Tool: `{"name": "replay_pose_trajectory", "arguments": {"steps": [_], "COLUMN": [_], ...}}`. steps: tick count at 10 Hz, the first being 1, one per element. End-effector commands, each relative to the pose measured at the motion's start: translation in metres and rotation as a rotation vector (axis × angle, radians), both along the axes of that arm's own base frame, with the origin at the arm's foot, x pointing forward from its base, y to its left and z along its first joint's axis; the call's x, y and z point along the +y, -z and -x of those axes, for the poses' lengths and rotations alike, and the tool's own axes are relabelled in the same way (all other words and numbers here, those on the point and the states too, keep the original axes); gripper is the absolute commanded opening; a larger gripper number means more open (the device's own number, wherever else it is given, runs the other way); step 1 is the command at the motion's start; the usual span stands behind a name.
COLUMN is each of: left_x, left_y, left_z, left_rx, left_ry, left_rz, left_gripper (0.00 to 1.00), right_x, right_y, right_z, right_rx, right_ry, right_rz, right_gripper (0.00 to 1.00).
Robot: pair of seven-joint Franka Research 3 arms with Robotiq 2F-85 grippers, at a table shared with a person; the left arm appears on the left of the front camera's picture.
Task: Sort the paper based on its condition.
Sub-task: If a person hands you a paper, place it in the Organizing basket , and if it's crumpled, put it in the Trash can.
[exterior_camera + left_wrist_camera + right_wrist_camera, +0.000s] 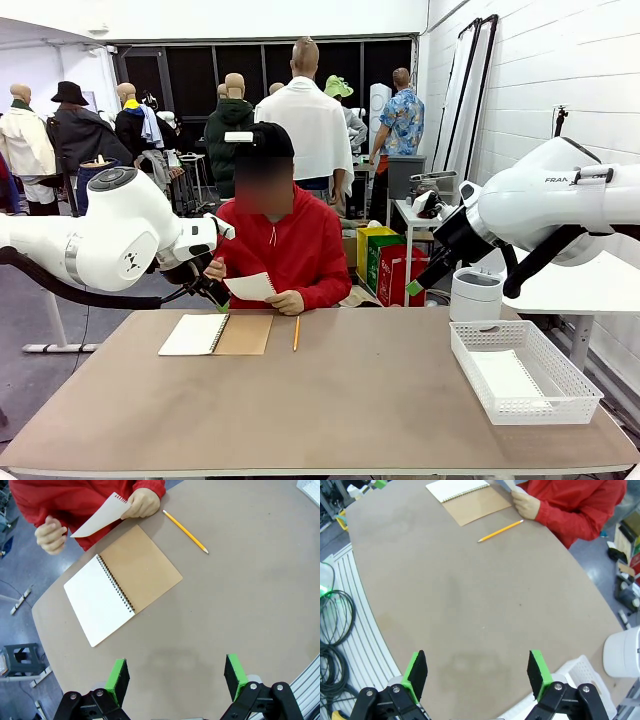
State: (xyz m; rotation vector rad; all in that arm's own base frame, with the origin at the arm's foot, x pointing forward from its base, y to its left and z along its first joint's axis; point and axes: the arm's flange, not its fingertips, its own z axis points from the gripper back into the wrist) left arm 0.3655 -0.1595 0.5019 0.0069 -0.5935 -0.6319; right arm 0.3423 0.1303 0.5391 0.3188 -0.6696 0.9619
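The person across the table holds one white sheet of paper (250,287) above the far edge; it appears too in the left wrist view, paper (97,522), pinched in one hand. Another flat sheet (505,378) lies in the white mesh basket (570,385) at the right. My left gripper (176,680) hangs open over bare tabletop, short of the notebook, and in the front view it sits at the far left, left gripper (212,297), close to the person's hand. My right gripper (477,675) is open and empty above the table's right side, near the basket (575,667).
An open spiral notebook (215,334) with a brown cover lies at the far left-centre, a yellow pencil (296,333) just right of it. A white cylindrical bin (476,295) stands behind the basket. Cables (335,625) hang beside the table's edge.
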Motion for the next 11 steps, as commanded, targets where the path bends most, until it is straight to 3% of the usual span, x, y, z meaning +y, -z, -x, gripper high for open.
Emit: {"name": "replay_pose_trajectory", "arguments": {"steps": [1,11], "left_x": [0.0008,0.0008], "left_y": [0.0009,0.0009], "left_z": [-0.0007,-0.0007], "left_rx": [-0.003,-0.003], "left_ry": [0.007,0.007], "left_rz": [0.001,0.001], "left_gripper": [1.00,1.00], "right_x": [0.0008,0.0008], "right_y": [0.0001,0.0001], "right_z": [-0.0008,-0.0008], "right_rx": [0.000,0.000], "right_ry": [-0.005,-0.005], "right_rz": [-0.010,-0.010], "right_gripper": [1.00,1.00]}}
